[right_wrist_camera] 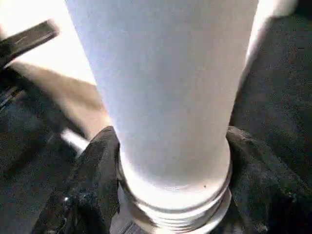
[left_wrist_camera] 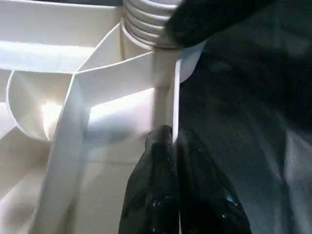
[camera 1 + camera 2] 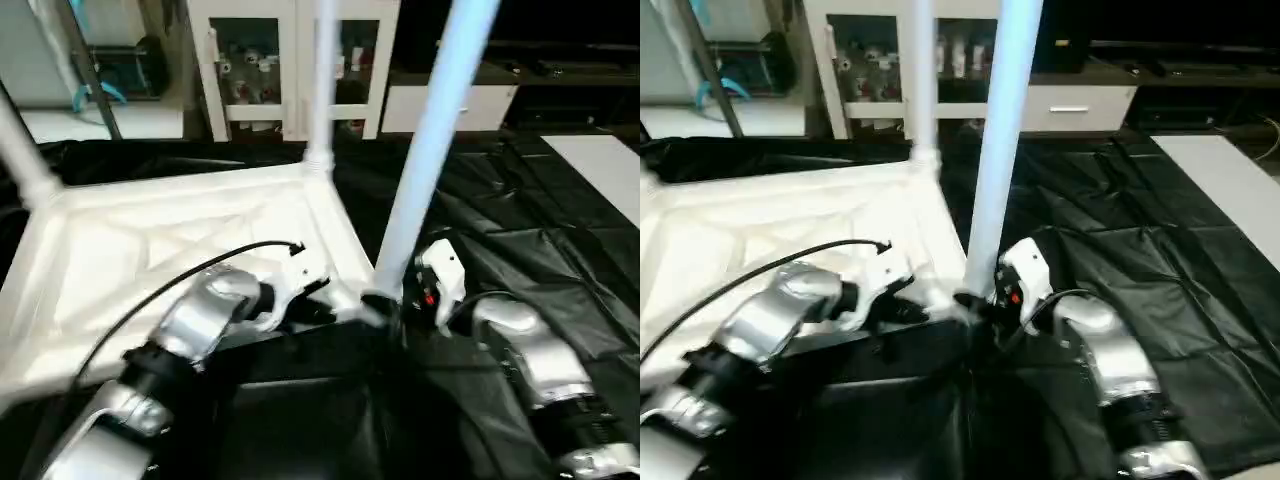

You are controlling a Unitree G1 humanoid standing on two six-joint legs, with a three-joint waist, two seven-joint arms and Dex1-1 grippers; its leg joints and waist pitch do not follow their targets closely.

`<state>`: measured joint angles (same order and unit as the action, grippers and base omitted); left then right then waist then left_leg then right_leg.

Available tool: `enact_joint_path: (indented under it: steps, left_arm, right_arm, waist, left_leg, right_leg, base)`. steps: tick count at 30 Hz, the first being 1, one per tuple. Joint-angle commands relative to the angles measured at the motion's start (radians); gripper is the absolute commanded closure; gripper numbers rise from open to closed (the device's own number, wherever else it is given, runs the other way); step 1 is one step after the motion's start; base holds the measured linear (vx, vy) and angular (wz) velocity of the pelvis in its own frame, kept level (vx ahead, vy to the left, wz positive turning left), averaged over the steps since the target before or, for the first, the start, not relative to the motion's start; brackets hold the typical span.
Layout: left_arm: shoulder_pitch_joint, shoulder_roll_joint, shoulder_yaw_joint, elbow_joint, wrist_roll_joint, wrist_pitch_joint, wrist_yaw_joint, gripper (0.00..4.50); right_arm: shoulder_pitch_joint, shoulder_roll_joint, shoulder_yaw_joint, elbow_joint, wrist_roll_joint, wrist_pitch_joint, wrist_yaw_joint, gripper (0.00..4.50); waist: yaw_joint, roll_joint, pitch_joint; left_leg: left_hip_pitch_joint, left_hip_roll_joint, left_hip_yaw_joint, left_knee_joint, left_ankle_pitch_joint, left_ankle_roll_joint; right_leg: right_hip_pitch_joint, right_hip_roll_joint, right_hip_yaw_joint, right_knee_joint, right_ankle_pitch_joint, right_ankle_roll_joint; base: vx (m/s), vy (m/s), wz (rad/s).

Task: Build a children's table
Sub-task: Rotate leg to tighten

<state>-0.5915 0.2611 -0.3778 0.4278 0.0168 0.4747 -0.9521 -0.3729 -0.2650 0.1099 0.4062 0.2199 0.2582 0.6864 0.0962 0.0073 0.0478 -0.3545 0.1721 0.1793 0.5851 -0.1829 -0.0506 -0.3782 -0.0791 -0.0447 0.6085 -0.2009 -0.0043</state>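
The top point(image 3: 150, 250) is lying underside-up on black sheeting point(image 3: 540, 230). The right gripper point(image 1: 170, 195) is clasping a leg point(image 3: 425, 160) at its base, at the top's five o'clock corner; the left gripper point(image 2: 173, 146), fingers together, is pinching the rim there.

Your two head cameras sit side by side up high. They look forward and down over both silver arms at the upside-down table top point(image 3: 170, 240), the black sheet point(image 3: 540, 220) and the cupboard point(image 3: 290, 60) behind. They share almost the same scene. Your left wrist camera looks along its fingers point(image 2: 161, 190), very close to the table's edge. Your right wrist camera is very close to the near leg point(image 1: 165, 87), which both head cameras also see.
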Motion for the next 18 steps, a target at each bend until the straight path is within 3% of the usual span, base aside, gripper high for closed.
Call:
enact_joint_path:
  steps: [1, 3, 6, 10, 11, 12, 15, 18]
  left_arm:
    - [-0.003, -0.049, -0.008, 0.053, 0.001, 0.018, 0.07, 4.5]
    - [-0.032, -0.108, 0.017, 0.115, 0.013, 0.018, 0.172, 4.5]
    - [-0.074, -0.161, 0.057, 0.208, 0.033, -0.025, 0.302, 4.5]
    - [-0.101, -0.179, 0.083, 0.26, 0.045, -0.066, 0.383, 4.5]
    - [-0.118, -0.189, 0.102, 0.292, 0.051, -0.091, 0.436, 4.5]
    - [-0.118, -0.189, 0.102, 0.292, 0.051, -0.091, 0.436, 4.5]
    - [-0.127, -0.195, 0.108, 0.333, 0.061, -0.114, 0.442, 4.5]
    - [-0.126, -0.192, 0.108, 0.338, 0.058, -0.122, 0.438, 4.5]
  right_arm:
    - [-0.013, 0.044, 0.002, 0.048, -0.023, 0.022, -0.094, 1.77]
    - [-0.043, 0.118, -0.025, 0.103, -0.048, 0.002, -0.247, 1.77]
    - [-0.087, 0.188, -0.059, 0.18, -0.082, -0.018, -0.427, 1.78]
    - [-0.114, 0.214, -0.077, 0.229, -0.111, -0.023, -0.548, 1.78]
    - [-0.142, 0.235, -0.102, 0.289, -0.145, -0.044, -0.689, 1.78]
    - [-0.142, 0.235, -0.102, 0.289, -0.145, -0.044, -0.689, 1.78]
    - [-0.173, 0.248, -0.11, 0.348, -0.196, -0.088, -0.792, 1.79]
    - [-0.191, 0.261, -0.134, 0.358, -0.158, -0.135, -0.754, 1.8]
  waist:
    - [-0.003, 0.005, -0.04]
    - [-0.011, 0.009, -0.041]
    - [-0.013, 0.007, -0.045]
    - [-0.012, 0.013, -0.045]
    - [-0.013, 0.015, -0.044]
    - [-0.015, 0.009, -0.043]
    - [-0.014, 0.008, -0.045]
    - [-0.011, 0.0, -0.044]
  left_leg:
    - [0.02, 0.051, -0.042, -0.089, -0.46, -0.052]
    - [0.019, 0.05, -0.042, -0.091, -0.475, -0.057]
    - [0.022, 0.048, -0.042, -0.094, -0.473, -0.054]
    - [0.028, 0.048, -0.042, -0.098, -0.492, -0.057]
    - [0.029, 0.048, -0.041, -0.101, -0.502, -0.056]
    - [0.029, 0.047, -0.04, -0.102, -0.507, -0.058]
    - [0.021, 0.042, -0.042, -0.104, -0.493, -0.048]
    - [0.018, 0.044, -0.04, -0.106, -0.476, -0.021]
  right_leg:
    - [0.01, -0.08, 0.031, -0.114, -0.553, -0.117]
    - [0.006, -0.078, 0.03, -0.116, -0.554, -0.111]
    - [0.006, -0.077, 0.026, -0.124, -0.526, -0.102]
    - [0.001, -0.074, 0.026, -0.126, -0.476, -0.108]
    - [0.0, -0.072, 0.025, -0.128, -0.462, -0.107]
    - [-0.002, -0.071, 0.025, -0.128, -0.464, -0.105]
    - [0.002, -0.076, 0.025, -0.127, -0.471, -0.093]
    - [0.002, -0.084, 0.027, -0.129, -0.474, -0.085]
  base:
    - [0.0, 0.0, 0.0]
    - [0.0, 0.0, 0.0]
    - [0.0, 0.0, 0.0]
    - [0.0, 0.0, 0.0]
    - [0.0, 0.0, 0.0]
    - [0.0, 0.0, 0.0]
    - [0.0, 0.0, 0.0]
    - [0.0, 0.0, 0.0]
